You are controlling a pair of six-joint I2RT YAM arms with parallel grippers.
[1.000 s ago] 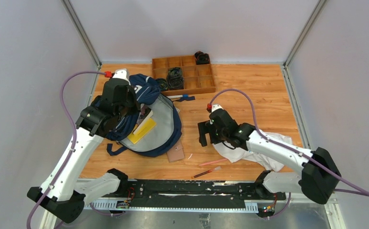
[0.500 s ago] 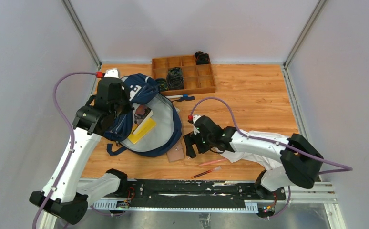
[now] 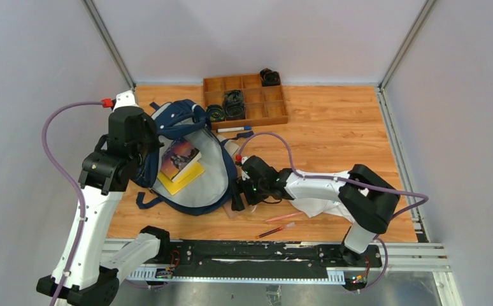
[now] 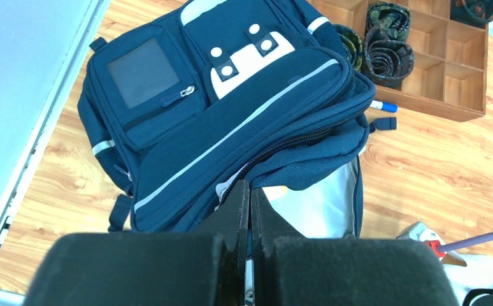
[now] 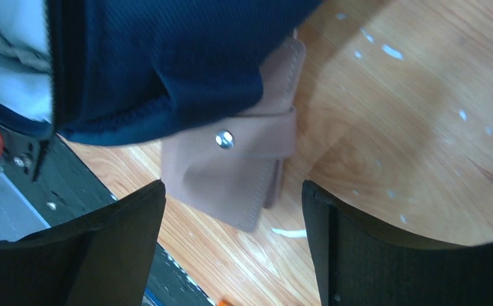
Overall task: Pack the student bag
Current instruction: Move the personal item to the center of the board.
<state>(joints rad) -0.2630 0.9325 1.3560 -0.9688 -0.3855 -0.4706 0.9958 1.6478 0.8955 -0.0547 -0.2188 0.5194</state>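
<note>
Fabric of the student bag point(image 4: 231, 115) is pinched in left hand point(image 4: 249, 191) — right hand point(image 5: 233, 210) gapes over tan wallet point(image 5: 231, 169).

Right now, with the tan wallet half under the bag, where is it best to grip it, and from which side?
Probably the wallet by its free end, where the snap flap shows beyond the student bag. Come from above, jaws astride its side edges: it lies flat on the table, its other end under the bag.

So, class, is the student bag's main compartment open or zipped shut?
Open. The student bag has its front pulled back, baring grey lining, with a book lying on a yellow folder inside.
</note>
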